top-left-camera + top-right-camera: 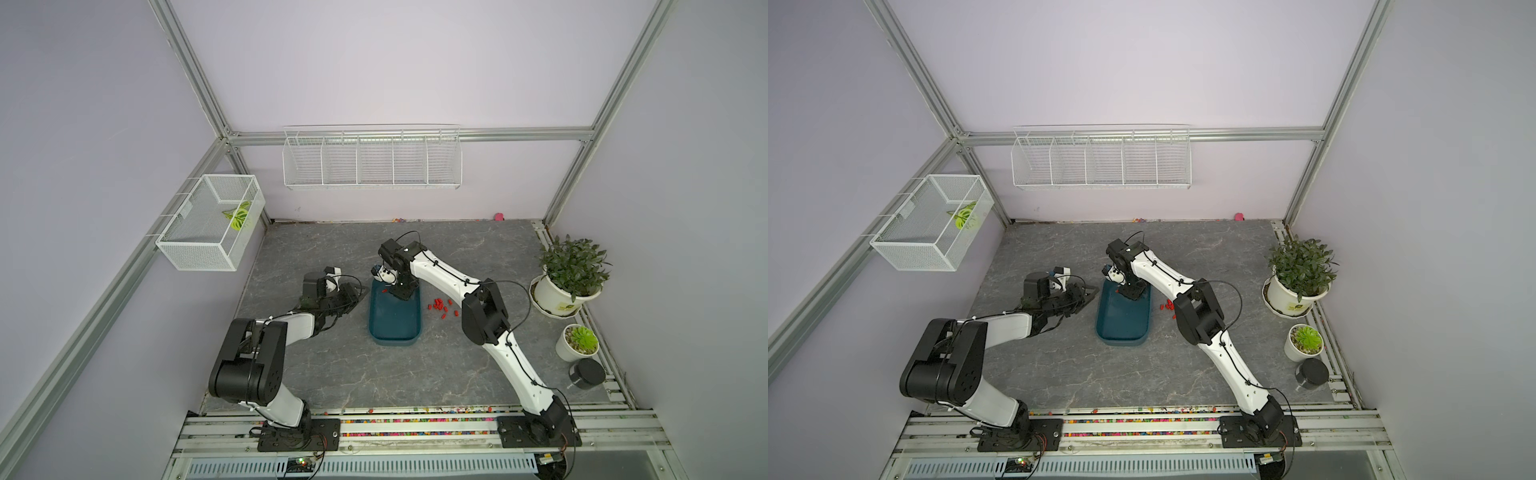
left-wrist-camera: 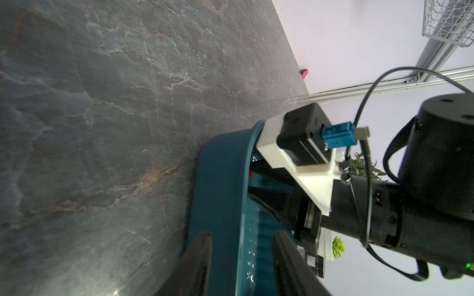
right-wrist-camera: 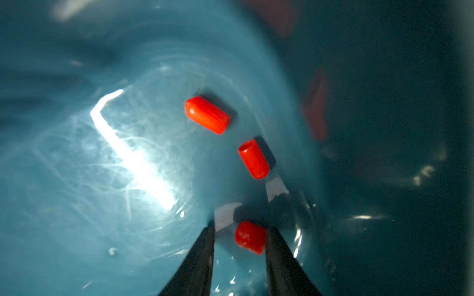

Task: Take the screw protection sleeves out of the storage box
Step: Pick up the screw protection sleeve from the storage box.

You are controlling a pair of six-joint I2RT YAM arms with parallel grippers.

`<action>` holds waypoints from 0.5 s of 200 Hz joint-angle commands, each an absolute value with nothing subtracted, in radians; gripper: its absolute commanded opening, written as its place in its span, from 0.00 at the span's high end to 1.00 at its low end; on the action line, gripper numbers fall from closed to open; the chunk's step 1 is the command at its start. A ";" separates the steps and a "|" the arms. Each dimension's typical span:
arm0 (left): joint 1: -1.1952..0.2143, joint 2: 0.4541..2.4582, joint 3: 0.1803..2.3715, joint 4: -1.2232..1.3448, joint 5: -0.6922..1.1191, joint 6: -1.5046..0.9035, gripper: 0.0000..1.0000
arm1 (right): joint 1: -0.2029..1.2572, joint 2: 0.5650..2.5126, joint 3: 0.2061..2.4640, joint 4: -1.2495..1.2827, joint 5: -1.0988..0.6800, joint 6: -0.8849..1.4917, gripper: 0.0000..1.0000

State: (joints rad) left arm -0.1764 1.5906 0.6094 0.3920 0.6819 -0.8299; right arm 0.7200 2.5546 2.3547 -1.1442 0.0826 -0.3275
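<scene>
Right fingers (image 3: 197, 264), apart, straddle a tiny red plastic sleeve (image 3: 250, 237) inside the teal plastic box (image 3: 77, 179); left fingers (image 2: 195, 261) are open at its wall.

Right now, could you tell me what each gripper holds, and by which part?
Left gripper holds nothing, open by the storage box's rim; right gripper brackets a sleeve, not yet gripped.

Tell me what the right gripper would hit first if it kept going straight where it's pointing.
Probably the red sleeve lying between the open tips of the right gripper, then the storage box floor just beyond, though depth is unclear.
</scene>
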 commanded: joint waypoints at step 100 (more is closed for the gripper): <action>-0.169 1.595 0.627 0.403 0.695 -0.831 0.54 | 0.723 2.543 2.361 -1.160 0.080 -0.317 0.94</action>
